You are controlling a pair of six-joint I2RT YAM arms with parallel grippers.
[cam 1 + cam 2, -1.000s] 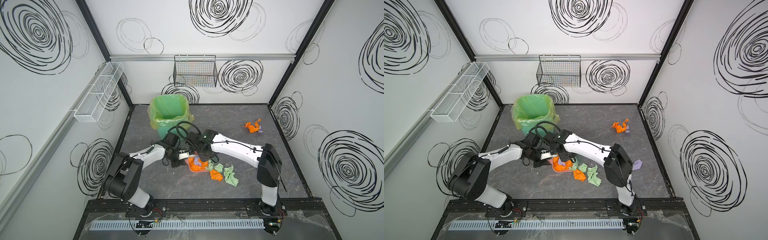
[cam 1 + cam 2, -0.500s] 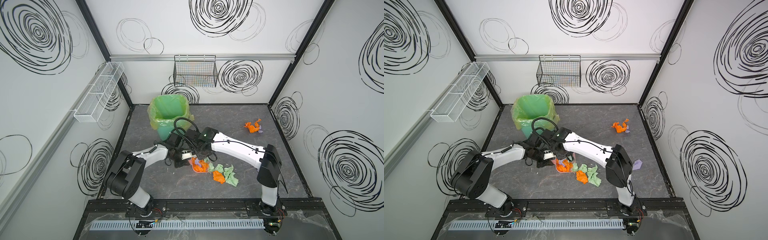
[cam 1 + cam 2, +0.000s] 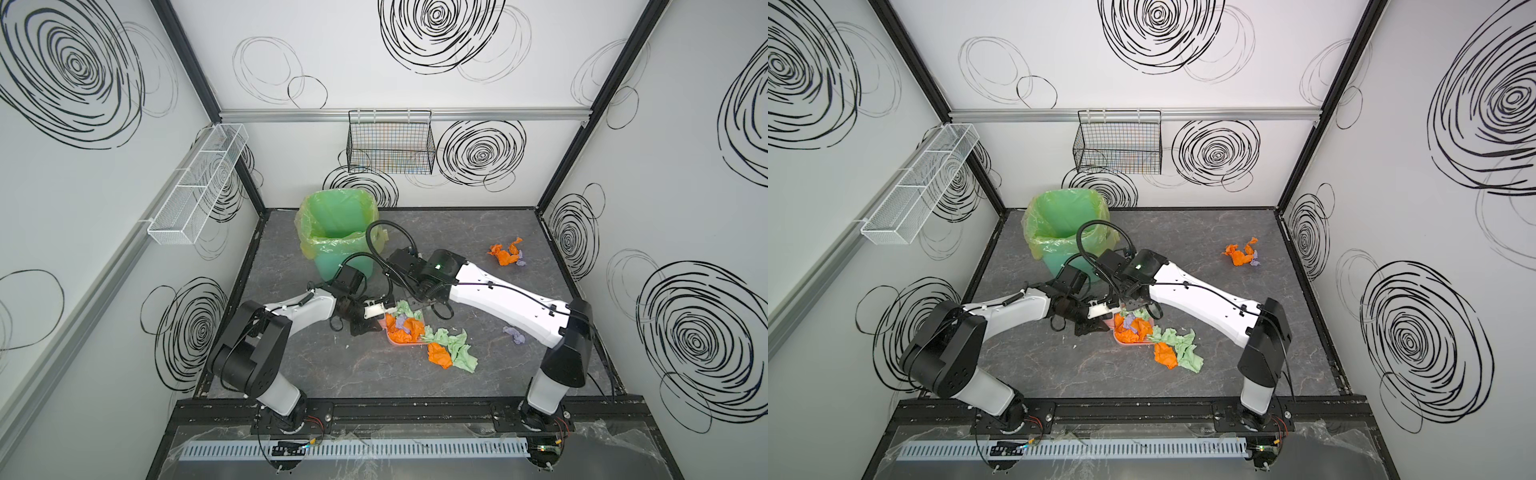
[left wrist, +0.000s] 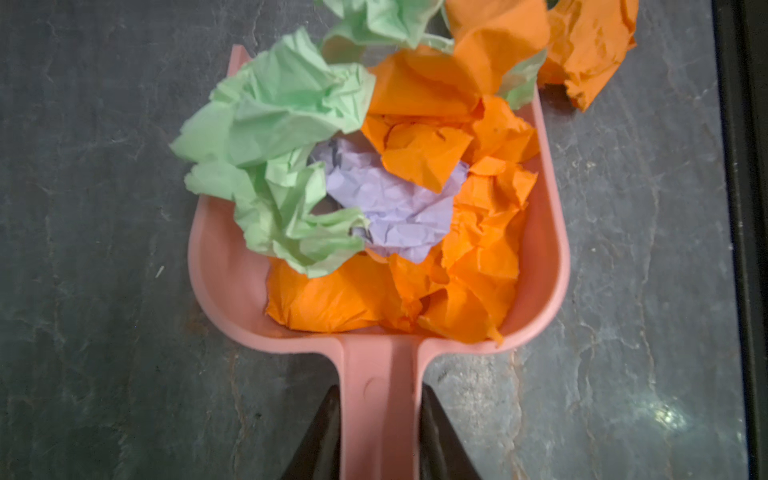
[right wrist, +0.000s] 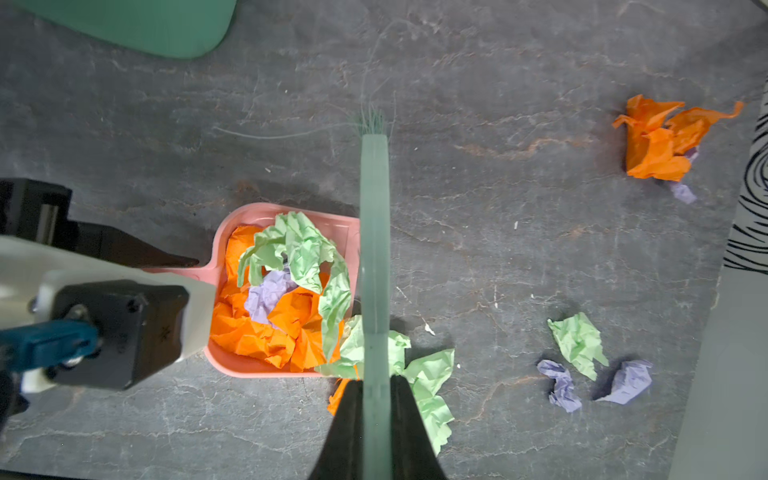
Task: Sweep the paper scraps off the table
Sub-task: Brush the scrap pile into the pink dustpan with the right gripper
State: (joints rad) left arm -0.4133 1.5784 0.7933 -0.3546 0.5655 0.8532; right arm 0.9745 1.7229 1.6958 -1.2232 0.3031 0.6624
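Left fingers (image 4: 320, 436) pinch one pink dustpan (image 4: 212, 266), its mouth pointing away, heaped with paper scraps (image 4: 478, 249); right fingers (image 5: 349, 428) pinch one brush (image 5: 375, 249) running straight ahead across it.

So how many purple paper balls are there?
4. One purple ball sits in the pink dustpan; two more lie near each other on the table; a fourth is tucked against the far orange wad. Others may hide under the pile.

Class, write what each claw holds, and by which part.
Left claw: the pink dustpan, by its handle. Right claw: the pale green brush, by its handle.
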